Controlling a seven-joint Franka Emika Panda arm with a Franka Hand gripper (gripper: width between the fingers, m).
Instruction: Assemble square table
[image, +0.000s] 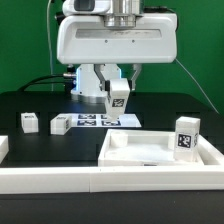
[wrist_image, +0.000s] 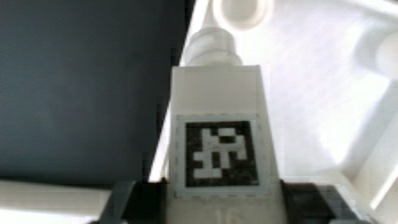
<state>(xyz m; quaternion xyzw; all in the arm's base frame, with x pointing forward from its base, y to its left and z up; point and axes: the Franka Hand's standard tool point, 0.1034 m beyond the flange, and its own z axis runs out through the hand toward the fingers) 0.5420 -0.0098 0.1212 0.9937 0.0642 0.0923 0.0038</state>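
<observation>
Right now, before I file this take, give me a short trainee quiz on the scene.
1. True or false: the gripper is empty.
2. How many loose legs sit on the black table?
3. The upright leg at the exterior view's right stands: A on the black table; B on the square tabletop; C in the gripper.
Key: 1 false, it is closed on the held leg; 2 two; 3 B.
</observation>
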